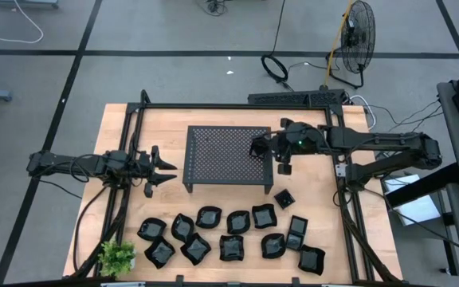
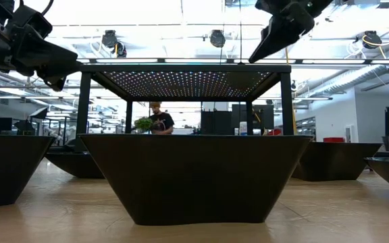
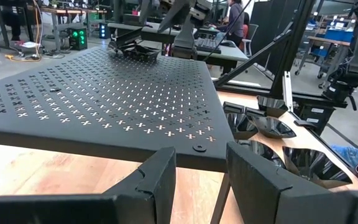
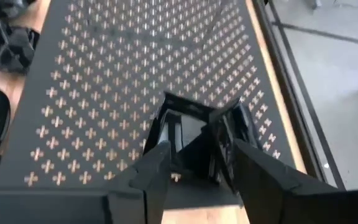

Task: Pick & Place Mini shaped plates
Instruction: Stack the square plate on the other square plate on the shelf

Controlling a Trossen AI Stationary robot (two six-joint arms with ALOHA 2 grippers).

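While the left tool (image 1: pixel 164 170) hangs off the rack's left edge with its fingers parted and nothing between them, the right tool (image 4: pixel 197 163) sits over the right edge of the black perforated rack (image 1: pixel 213 151). A square mini plate (image 4: pixel 194 134) rests tilted on the rack top just ahead of the right tool's fingers; whether they clasp it or have let go cannot be told. Other mini shaped plates (image 1: pixel 229 235) lie scattered on the wooden counter (image 1: pixel 118 135) in front of the rack, one small square plate (image 1: pixel 284 198) beside the rack's right front leg. A small green plant (image 1: pixel 118 257) stands at the counter's front left corner.
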